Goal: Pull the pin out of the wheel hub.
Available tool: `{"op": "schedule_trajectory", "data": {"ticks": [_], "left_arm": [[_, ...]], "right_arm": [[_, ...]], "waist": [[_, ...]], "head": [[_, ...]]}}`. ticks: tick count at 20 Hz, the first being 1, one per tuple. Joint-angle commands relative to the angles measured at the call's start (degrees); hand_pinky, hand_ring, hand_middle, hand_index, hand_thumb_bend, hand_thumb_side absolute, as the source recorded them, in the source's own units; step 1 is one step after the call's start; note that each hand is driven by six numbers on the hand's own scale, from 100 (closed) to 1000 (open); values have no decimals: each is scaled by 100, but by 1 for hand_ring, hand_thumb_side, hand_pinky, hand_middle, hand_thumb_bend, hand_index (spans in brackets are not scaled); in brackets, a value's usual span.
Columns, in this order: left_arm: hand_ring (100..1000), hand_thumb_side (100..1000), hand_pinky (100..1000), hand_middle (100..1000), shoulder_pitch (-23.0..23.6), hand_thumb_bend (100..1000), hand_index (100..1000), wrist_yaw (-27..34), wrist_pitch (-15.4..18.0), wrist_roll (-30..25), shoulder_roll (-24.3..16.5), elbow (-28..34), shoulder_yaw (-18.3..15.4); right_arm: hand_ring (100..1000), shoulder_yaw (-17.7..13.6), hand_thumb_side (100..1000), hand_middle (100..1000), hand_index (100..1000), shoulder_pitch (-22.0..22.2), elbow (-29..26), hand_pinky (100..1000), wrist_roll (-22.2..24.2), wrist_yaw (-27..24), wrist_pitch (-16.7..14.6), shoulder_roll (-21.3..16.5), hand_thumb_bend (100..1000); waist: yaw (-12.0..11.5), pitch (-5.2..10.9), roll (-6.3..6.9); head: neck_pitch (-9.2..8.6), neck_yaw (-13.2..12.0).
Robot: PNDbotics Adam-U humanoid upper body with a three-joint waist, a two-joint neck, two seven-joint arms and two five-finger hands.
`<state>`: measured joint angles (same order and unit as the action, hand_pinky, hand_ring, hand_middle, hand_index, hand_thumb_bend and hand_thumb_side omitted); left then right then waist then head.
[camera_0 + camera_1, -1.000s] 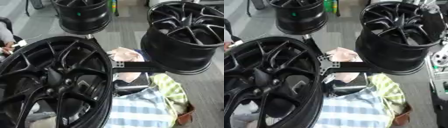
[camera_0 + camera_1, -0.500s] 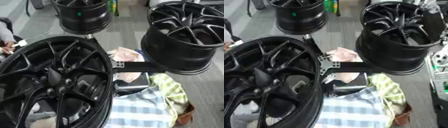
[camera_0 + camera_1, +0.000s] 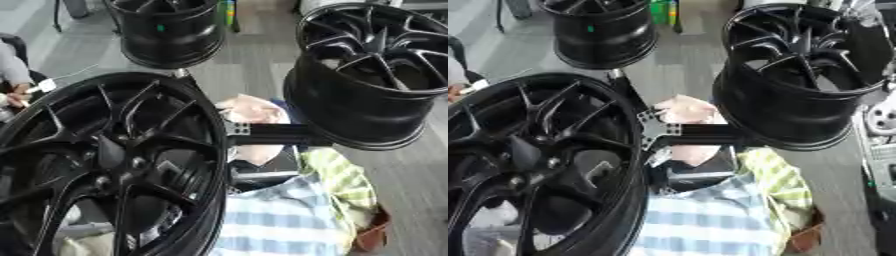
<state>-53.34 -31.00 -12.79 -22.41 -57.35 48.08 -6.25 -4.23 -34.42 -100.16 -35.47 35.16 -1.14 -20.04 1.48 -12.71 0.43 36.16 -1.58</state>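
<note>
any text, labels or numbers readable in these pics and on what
None can be read.
Small green sticker on the far wheel: too small to show any writing.
Near wheel, right wheel and black bracket: no markings visible.
Neither robot hand is in view.

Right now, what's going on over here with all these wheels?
Three black wheels are mounted on a black frame: a large wheel close at the left, another wheel at the upper right, and a third wheel at the top. Neither robot hand shows in either view, so neither is seen handling anything at this moment. No pin can be made out at the large wheel's hub. A plaid cloth lies below the frame.
</note>
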Motion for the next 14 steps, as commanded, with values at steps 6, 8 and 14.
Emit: {"op": "schedule_trajectory", "data": {"ticks": [6, 8, 14], "left_arm": [[743, 447, 791, 608, -623, 210, 735, 749, 577, 788, 226, 1298, -311], [747, 443, 791, 614, -761, 208, 739, 944, 771, 984, 390, 1615, -174], [764, 468, 814, 640, -736, 196, 769, 1558, 1385, 1598, 890, 2614, 253]], "right_arm": [[753, -18, 494, 695, 817, -100, -70, 759, 17, 30, 6, -92, 100], [754, -15, 488, 695, 817, -116, -67, 760, 28, 47, 10, -80, 100], [754, 8, 466, 697, 817, -189, -88, 762, 67, 114, 8, -27, 100]], "waist": [[-41, 149, -49], [-36, 157, -66], [-17, 158, -105]], "head": [[-2, -31], [6, -41], [-3, -65]]}}
